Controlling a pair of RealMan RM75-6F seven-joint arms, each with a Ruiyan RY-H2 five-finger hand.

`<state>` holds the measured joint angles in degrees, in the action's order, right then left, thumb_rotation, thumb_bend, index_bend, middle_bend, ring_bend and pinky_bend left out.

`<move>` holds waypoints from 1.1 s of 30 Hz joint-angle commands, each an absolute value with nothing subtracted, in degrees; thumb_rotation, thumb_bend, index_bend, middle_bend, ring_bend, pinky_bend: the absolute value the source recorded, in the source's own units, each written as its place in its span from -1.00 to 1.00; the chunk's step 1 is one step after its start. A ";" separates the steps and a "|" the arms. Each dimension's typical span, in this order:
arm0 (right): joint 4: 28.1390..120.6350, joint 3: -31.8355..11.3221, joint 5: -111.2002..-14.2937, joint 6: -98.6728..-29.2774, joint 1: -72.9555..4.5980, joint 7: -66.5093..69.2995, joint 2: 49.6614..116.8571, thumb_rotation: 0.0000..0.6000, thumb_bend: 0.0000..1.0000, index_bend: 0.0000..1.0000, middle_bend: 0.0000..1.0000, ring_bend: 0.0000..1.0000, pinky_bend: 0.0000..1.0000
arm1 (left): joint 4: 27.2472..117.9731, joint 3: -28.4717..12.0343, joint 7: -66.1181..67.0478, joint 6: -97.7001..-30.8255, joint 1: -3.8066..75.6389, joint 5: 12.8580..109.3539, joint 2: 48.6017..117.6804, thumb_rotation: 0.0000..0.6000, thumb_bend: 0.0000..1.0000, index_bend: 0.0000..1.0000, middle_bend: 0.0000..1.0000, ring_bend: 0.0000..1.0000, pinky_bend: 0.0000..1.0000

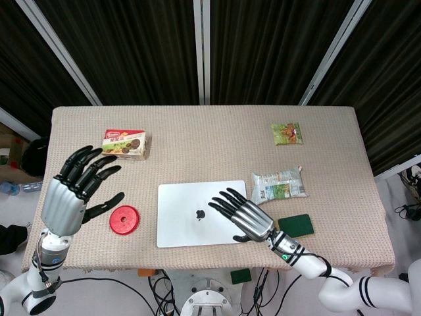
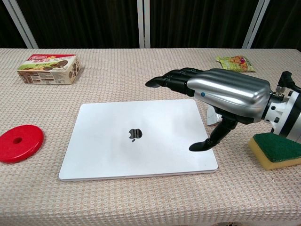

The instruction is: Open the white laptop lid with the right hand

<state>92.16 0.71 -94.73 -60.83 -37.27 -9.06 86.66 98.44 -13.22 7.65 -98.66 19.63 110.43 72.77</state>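
The white laptop (image 1: 187, 214) (image 2: 117, 141) lies closed and flat on the table near the front edge, logo up. My right hand (image 1: 242, 214) (image 2: 221, 96) hovers over its right side, fingers spread and stretched left, thumb pointing down near the laptop's right front corner; it holds nothing. My left hand (image 1: 75, 187) is raised at the table's left end with fingers apart and empty; it shows only in the head view.
A red disc (image 1: 125, 219) (image 2: 19, 142) lies left of the laptop. A biscuit box (image 1: 126, 144) (image 2: 49, 68) sits at back left. A green sponge (image 1: 295, 226) (image 2: 277, 149), a snack packet (image 1: 279, 185) and a green bag (image 1: 287, 133) (image 2: 235, 62) lie to the right.
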 commanded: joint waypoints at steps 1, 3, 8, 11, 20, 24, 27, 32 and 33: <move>92.12 0.60 -94.40 -60.29 -37.47 -9.08 86.75 1.00 -0.94 -1.00 -0.90 -1.00 -1.00 | 98.31 -13.01 7.52 -98.50 19.76 110.09 72.87 1.00 -0.93 -0.42 -0.47 -0.62 -0.59; 92.24 0.58 -94.43 -59.90 -37.70 -8.97 86.98 1.00 -0.94 -1.00 -0.90 -1.00 -1.00 | 98.13 -12.78 7.42 -98.30 19.76 109.68 72.95 1.00 -0.93 -0.42 -0.47 -0.62 -0.59; 91.86 0.70 -95.13 -57.97 -39.02 -9.46 89.04 1.00 -0.94 -1.00 -0.90 -1.00 -1.00 | 98.58 -11.26 7.99 -96.70 19.20 107.97 72.64 1.00 -0.93 -0.42 -0.47 -0.62 -0.59; 90.99 0.71 -94.75 -55.56 -40.16 -10.84 91.02 1.00 -0.94 -1.00 -0.91 -1.00 -1.00 | 99.25 -9.78 8.80 -95.15 18.47 106.37 72.51 1.00 -0.93 -0.42 -0.47 -0.62 -0.59; 84.71 -0.78 -93.21 -51.17 -43.04 -17.22 99.04 1.00 -0.90 -1.00 -0.93 -1.00 -1.00 | 98.44 -5.21 7.29 -91.64 16.36 101.89 74.89 1.00 -0.93 -0.42 -0.46 -0.62 -0.59; 83.12 -1.38 -92.95 -50.95 -43.67 -19.18 100.86 1.00 -0.90 -1.00 -0.93 -1.00 -1.00 | 96.66 -4.15 6.22 -92.34 15.38 101.66 76.08 1.00 -0.93 -0.42 -0.46 -0.62 -0.59; 82.62 -1.79 -91.96 -49.81 -44.29 -19.77 101.60 1.00 -0.90 -1.00 -0.93 -1.00 -1.00 | 95.93 -3.73 5.75 -93.04 14.77 101.74 76.43 1.00 -0.93 -0.42 -0.46 -0.62 -0.59; 82.33 -1.82 -90.87 -48.15 -45.22 -19.84 102.38 1.00 -0.90 -1.00 -0.93 -1.00 -1.00 | 95.01 -3.44 5.08 -94.13 14.04 101.96 76.71 1.00 -0.93 -0.42 -0.46 -0.62 -0.59; 82.16 -1.88 -90.81 -48.20 -45.29 -20.09 102.55 1.00 -0.90 -1.00 -0.93 -1.00 -1.00 | 94.87 -3.42 4.99 -94.16 13.99 101.96 76.74 1.00 -0.93 -0.42 -0.46 -0.62 -0.59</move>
